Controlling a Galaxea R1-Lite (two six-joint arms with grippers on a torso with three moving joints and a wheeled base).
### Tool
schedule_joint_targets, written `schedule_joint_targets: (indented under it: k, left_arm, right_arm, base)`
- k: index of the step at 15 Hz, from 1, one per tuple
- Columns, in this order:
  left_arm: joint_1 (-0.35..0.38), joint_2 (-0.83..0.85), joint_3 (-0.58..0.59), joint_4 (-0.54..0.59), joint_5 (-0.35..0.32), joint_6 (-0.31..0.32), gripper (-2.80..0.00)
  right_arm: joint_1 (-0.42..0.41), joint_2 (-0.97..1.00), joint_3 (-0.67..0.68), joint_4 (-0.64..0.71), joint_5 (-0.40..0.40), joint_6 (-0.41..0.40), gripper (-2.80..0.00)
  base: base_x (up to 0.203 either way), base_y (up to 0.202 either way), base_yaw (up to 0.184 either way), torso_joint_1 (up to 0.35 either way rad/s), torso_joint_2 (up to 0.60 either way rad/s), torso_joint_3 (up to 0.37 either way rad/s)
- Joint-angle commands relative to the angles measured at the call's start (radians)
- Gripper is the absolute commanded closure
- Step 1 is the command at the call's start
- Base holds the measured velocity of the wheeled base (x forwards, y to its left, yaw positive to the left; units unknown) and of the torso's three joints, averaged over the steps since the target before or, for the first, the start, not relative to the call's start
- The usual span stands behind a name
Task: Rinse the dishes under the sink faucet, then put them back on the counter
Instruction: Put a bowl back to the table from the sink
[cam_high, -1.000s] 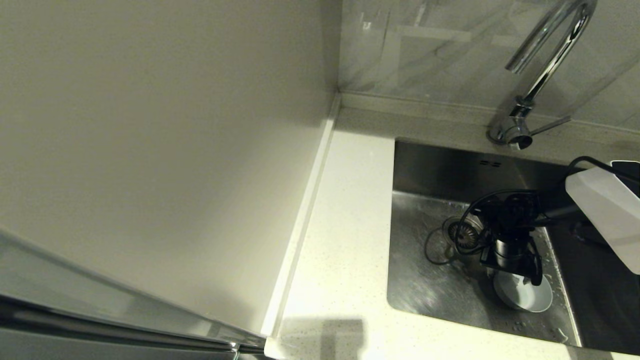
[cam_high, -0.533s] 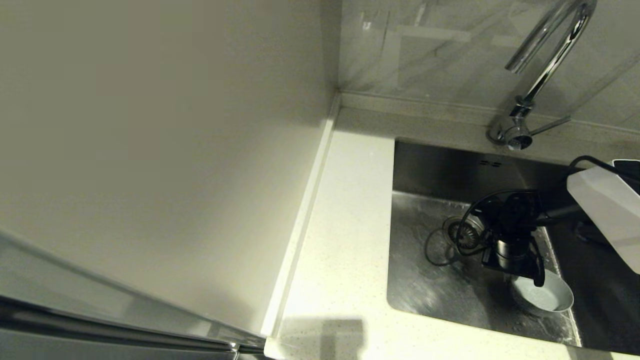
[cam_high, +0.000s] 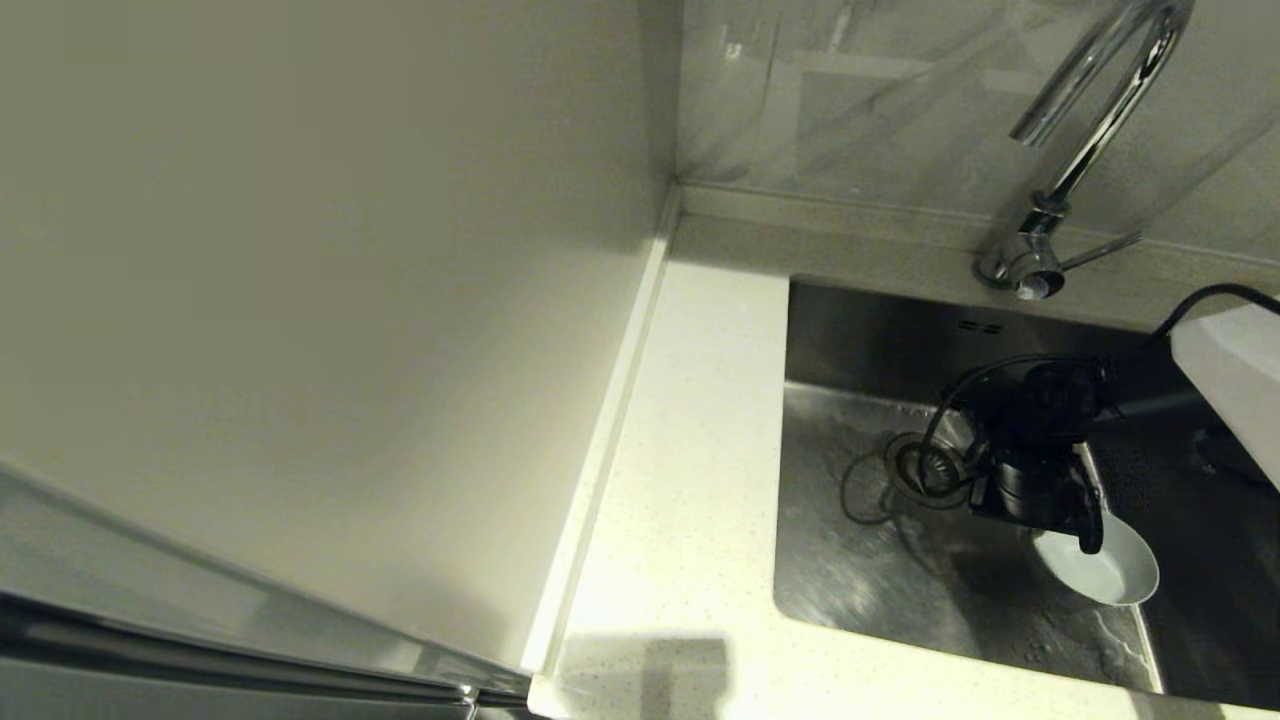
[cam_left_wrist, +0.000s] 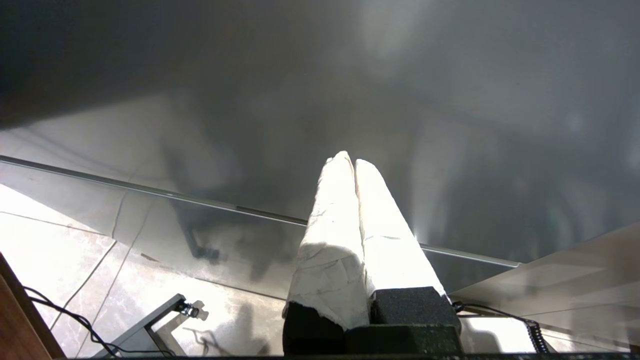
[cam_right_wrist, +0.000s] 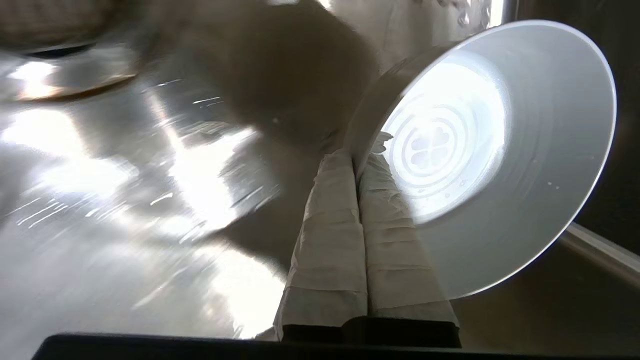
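My right gripper (cam_high: 1085, 535) (cam_right_wrist: 357, 157) is down in the steel sink (cam_high: 850, 560), shut on the rim of a pale bluish-white bowl (cam_high: 1105, 565) (cam_right_wrist: 500, 155). The bowl is tilted, lifted off the sink floor near the sink's right wall, with a clover mark in its bottom. The drain (cam_high: 925, 465) lies left of the gripper. The chrome faucet (cam_high: 1085, 130) stands behind the sink, with its side lever (cam_high: 1100, 250) pointing right. The other two bowls are out of view. My left gripper (cam_left_wrist: 350, 160) is shut on nothing, parked low and facing a dark glossy panel.
The white speckled counter (cam_high: 680, 480) runs along the sink's left side, bounded by a cream wall panel (cam_high: 320, 300). A black cable (cam_high: 870, 490) loops over the sink floor by the drain. The dark area (cam_high: 1200, 560) on the right is the sink's right wall.
The right gripper has carried the bowl to the right and lifted it off the sink floor, tilting it. The white forearm has drawn back to the right. The left gripper shows no movement.
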Motion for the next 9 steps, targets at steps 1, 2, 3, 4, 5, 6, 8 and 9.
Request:
schedule_joint_targets:
  k: [1, 2, 3, 4, 5, 6, 8, 9]
  left_arm:
    - [0.0, -0.003, 0.0, 0.0, 0.0, -0.001, 0.0]
    - [0.0, -0.003, 0.0, 0.0, 0.0, -0.001, 0.0]
    - [-0.001, -0.005, 0.0, 0.0, 0.0, -0.001, 0.0]
    - [-0.001, -0.003, 0.0, 0.0, 0.0, -0.001, 0.0]
    - [0.0, -0.003, 0.0, 0.0, 0.001, -0.001, 0.0]
    - [0.0, -0.003, 0.0, 0.0, 0.001, -0.001, 0.0]
    - [-0.001, -0.004, 0.0, 0.0, 0.001, 0.0, 0.0]
    - [0.0, -0.003, 0.0, 0.0, 0.0, -0.001, 0.0]
  right_arm:
    - [0.041, -0.129, 0.019, 0.002, 0.0, -0.001, 0.0]
    - [0.061, -0.193, 0.037, 0.0, 0.01, -0.008, 0.0]
    - [0.082, -0.262, 0.061, -0.01, 0.029, -0.015, 0.0]
    - [0.099, -0.328, 0.083, -0.024, 0.072, -0.022, 0.0]
    - [0.111, -0.394, 0.098, -0.036, 0.163, -0.024, 0.0]
    - [0.119, -0.451, 0.102, -0.043, 0.317, -0.009, 0.0]
    - [0.124, -0.507, 0.057, -0.029, 0.627, 0.119, 0.0]
    - [0.124, -0.52, 0.001, -0.004, 0.783, 0.217, 0.0]
  base:
    - [0.0, 0.0, 0.0, 0.0, 0.0, 0.0]
    - [0.0, 0.0, 0.0, 0.0, 0.0, 0.0]
    - [0.0, 0.0, 0.0, 0.0, 0.0, 0.0]
    - [0.0, 0.0, 0.0, 0.0, 0.0, 0.0]
    - [0.0, 0.0, 0.0, 0.0, 0.0, 0.0]
    - [0.0, 0.0, 0.0, 0.0, 0.0, 0.0]
    - [0.0, 0.0, 0.0, 0.0, 0.0, 0.0]
    - [0.0, 0.0, 0.0, 0.0, 0.0, 0.0]
